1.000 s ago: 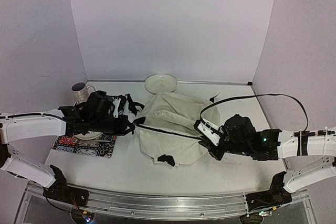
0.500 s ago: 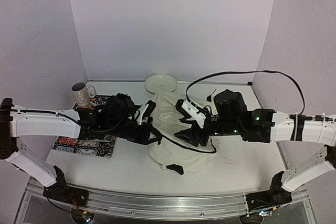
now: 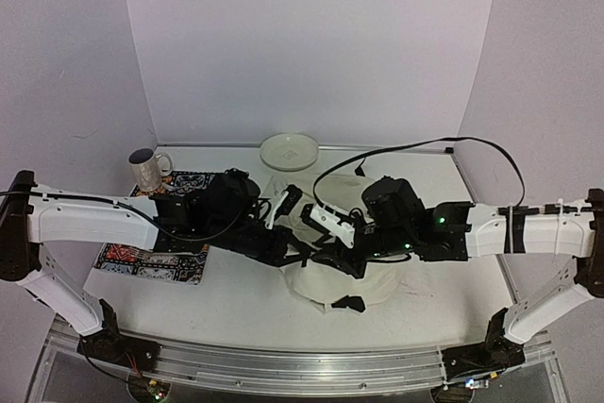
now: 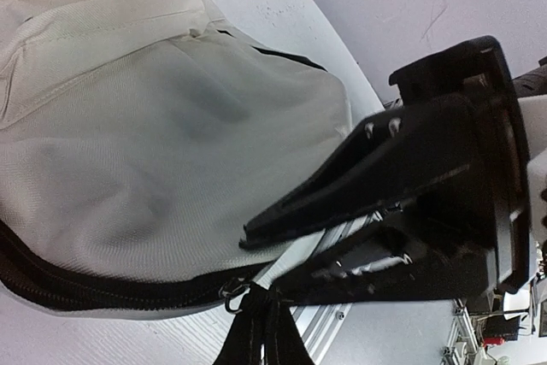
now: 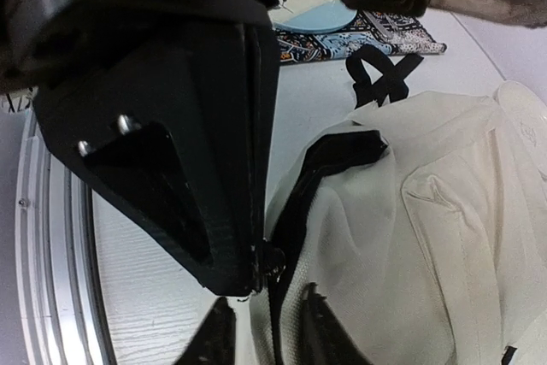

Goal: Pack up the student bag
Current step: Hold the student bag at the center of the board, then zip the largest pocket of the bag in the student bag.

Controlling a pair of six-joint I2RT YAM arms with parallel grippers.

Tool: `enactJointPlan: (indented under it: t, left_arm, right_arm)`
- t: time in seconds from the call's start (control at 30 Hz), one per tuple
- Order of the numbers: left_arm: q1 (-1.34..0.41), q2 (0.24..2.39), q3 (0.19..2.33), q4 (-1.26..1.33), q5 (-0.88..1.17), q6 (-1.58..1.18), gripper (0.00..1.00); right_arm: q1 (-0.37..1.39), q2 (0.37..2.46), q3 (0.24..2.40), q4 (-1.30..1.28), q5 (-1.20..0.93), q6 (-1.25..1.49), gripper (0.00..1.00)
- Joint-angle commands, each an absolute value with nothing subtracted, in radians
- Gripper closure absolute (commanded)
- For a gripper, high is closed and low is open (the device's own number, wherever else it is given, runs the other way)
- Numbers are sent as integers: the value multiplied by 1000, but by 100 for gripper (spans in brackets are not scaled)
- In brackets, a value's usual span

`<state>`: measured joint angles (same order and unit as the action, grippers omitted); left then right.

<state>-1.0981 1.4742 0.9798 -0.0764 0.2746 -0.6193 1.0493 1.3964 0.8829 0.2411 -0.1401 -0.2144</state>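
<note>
Where the student bag (image 3: 363, 282) lies bunched mid-surface (image 3: 226, 304), the left claw (image 4: 256, 264) is clamped shut on its black zipper (image 4: 261, 331), at the pull. The right claw (image 3: 317, 239) rests one fingertip (image 5: 249, 262) at the zipper pull (image 5: 273, 261); I cannot tell how wide it gapes. The left arm (image 3: 85, 222) and right arm (image 3: 528, 231) stretch inward, low, meeting over the bag.

1. left gripper (image 3: 286, 244): moved from left side of table (image 3: 236, 307) to its middle.
2. right gripper (image 3: 319, 236): moved from right side to middle.
3. student bag (image 3: 326, 285): formerly spread flat, now bunched narrower.
</note>
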Motion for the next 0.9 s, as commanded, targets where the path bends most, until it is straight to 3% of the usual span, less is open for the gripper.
enactJointPlan:
  t: [0.0, 0.07, 0.5, 0.87]
  left_arm:
    - [-1102, 1423, 1040, -33, 216, -580, 100]
    - [-1092, 1418, 1039, -64, 198, -574, 100]
    - [-825, 1389, 949, -154, 265, -548, 100]
    - [-711, 1552, 850, -167, 208, -527, 100]
  right_arm:
    - [1050, 1414, 899, 193, -116, -227, 90]
    - [1050, 1398, 883, 180, -111, -230, 100]
    - [1050, 1122, 716, 50, -96, -309, 100]
    - [1049, 880, 676, 56, -70, -297, 100]
